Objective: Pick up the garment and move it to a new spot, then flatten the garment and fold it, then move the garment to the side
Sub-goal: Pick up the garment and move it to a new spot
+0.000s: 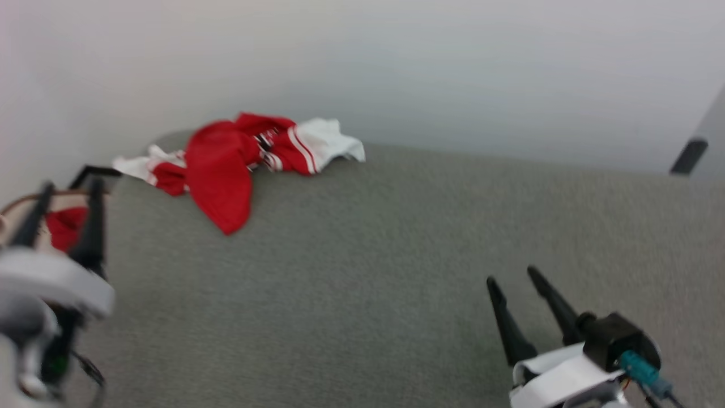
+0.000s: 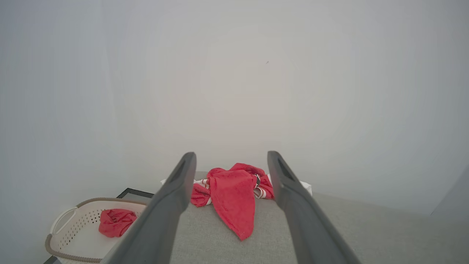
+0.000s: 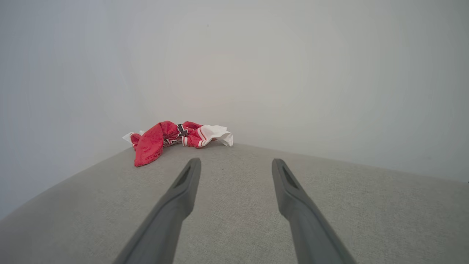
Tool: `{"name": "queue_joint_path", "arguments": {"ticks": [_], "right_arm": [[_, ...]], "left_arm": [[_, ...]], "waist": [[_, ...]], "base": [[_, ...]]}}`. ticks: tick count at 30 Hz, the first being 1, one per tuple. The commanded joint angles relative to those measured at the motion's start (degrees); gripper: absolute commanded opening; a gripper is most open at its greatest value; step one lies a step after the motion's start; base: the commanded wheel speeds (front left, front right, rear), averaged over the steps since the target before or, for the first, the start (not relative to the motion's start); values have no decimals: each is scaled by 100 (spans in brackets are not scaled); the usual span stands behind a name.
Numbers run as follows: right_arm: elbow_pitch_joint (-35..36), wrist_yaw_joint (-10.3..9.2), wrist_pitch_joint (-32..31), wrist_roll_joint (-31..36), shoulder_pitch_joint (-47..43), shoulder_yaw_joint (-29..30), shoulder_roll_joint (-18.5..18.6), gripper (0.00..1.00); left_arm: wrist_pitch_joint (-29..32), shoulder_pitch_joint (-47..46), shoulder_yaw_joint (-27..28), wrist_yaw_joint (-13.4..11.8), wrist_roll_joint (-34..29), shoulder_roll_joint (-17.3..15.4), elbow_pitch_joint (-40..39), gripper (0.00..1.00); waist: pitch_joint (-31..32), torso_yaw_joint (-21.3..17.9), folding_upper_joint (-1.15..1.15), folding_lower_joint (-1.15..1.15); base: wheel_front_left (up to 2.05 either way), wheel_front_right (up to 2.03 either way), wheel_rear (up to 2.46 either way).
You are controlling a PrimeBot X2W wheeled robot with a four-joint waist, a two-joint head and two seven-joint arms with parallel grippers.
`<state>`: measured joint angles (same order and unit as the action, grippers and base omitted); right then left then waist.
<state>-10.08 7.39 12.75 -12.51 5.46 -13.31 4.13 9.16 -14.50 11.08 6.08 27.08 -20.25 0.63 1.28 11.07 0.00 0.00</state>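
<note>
you're on the opening step: the garment (image 1: 226, 164) lies crumpled in the upper left of the head view, against the wall, untouched. left gripper (image 1: 69, 187) and right gripper (image 1: 511, 276) both gape wide, holding nothing. next you'd reach in and pinch cloth. lower left of the left wrist view, the white basket (image 2: 78, 229) holds a red cloth lump (image 2: 115, 222).

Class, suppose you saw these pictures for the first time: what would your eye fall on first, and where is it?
The crumpled red and white garment stands out, lying at the grey surface's far left against the pale wall. The left gripper and right gripper hang open and empty at the head view's lower left and lower right. Left of the surface, a white basket holds a small red cloth.
</note>
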Motion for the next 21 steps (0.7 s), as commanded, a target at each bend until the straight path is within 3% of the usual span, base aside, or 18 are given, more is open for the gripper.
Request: {"name": "queue_joint_path", "arguments": {"ticks": [1, 12, 21], "right_arm": [[29, 19, 2, 46, 95, 23, 30, 100], [521, 19, -9, 72, 544, 85, 188, 100], [686, 19, 79, 24, 778, 69, 237, 100]], "left_arm": [[30, -121, 2, 23, 31, -19, 30, 100], [1708, -2195, 15, 94, 840, -1138, 1339, 100], [2540, -3453, -447, 134, 976, -1719, 2794, 100]], "waist": [[-594, -453, 0, 0], [-1962, -997, 0, 0], [-2652, -1306, 0, 0]], "base": [[0, 0, 0], [0, 0, 0], [0, 0, 0]]}}
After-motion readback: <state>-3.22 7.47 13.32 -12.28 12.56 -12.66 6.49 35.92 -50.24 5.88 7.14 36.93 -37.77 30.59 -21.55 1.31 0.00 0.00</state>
